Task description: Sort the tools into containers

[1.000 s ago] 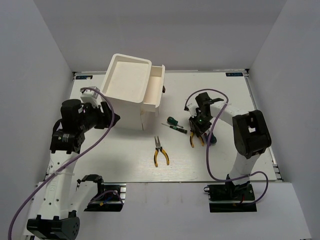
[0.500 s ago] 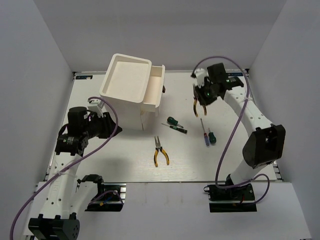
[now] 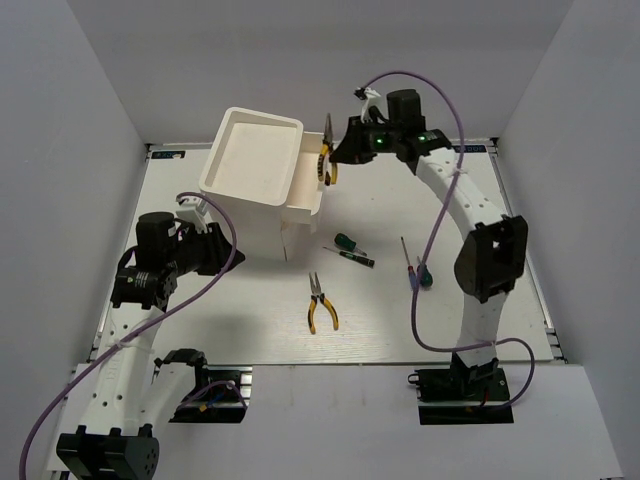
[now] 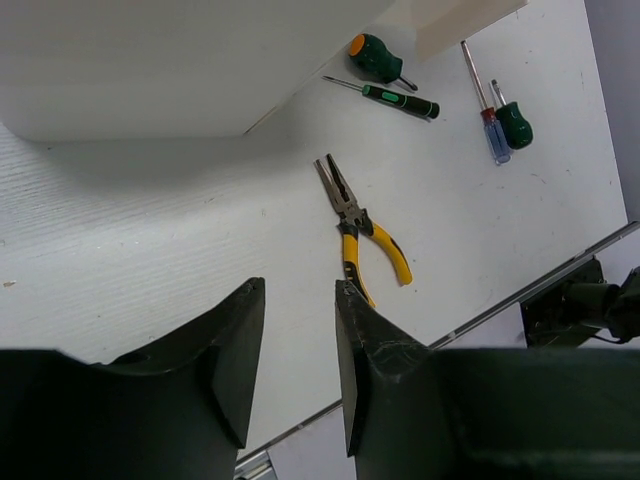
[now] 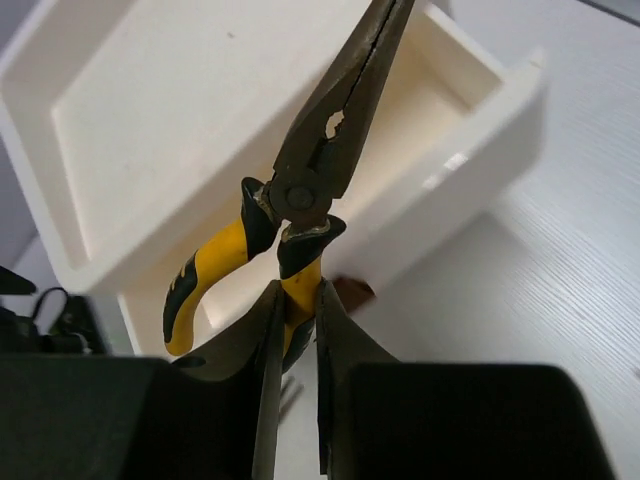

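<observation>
Pliers (image 5: 300, 195) with yellow-and-black handles are up off the bench (image 3: 250, 330), one handle pinched tight in the right claw (image 5: 298, 300), the other handle hanging free to the lower left of the wrist view. The nose is shut and points up across the hollow of the open drawer (image 5: 470, 110). From overhead, the right claw (image 3: 345, 150) sits at the upper centre of the frame with the pliers (image 3: 326, 165) at the far corner of the drawer (image 3: 310, 190), which is pulled out toward the right from the top of the white cabinet (image 3: 250, 170). A second pair (image 3: 320, 300) lies flat at centre frame, nose toward the cabinet. Four screwdrivers are on the bench, right of the cabinet: stubby green one (image 3: 345, 241) just beside a thin black one (image 3: 355, 257), and further right a blue one (image 3: 408, 265) beside another green one (image 3: 424, 277). The left claw (image 4: 298, 340) is at the left of the overhead frame near the cabinet's side, its jaws parted with nothing between them.
</observation>
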Available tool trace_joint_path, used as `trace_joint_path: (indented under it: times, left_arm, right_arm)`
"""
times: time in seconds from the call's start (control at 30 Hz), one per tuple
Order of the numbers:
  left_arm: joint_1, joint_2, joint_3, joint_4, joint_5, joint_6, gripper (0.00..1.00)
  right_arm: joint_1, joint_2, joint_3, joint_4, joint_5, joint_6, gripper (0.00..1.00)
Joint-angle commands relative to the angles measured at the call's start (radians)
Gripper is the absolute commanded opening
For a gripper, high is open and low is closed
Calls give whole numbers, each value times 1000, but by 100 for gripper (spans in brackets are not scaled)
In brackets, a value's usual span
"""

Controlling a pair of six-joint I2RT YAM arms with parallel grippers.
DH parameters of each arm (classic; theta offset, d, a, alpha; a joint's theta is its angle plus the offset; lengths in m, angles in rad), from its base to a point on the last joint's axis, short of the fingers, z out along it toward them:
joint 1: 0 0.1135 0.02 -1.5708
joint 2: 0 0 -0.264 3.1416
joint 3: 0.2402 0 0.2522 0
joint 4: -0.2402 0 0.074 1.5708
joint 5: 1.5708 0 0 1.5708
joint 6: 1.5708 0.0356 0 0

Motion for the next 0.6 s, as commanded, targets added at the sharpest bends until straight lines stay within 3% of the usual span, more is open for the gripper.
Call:
trace_joint_path:
  times: [0.0,0.2,0.57]
  left_arm:
    - [-3,-6,30,19,6,0,45]
    - [-3,-6,30,19,6,0,45]
    - [-3,44,51,47,15,-9,47]
  right_arm:
    - [43,40,78,330,-175,221,0]
    - [77,79,86,486,-210,294,0]
    - [83,91,-42,498,-176,216,0]
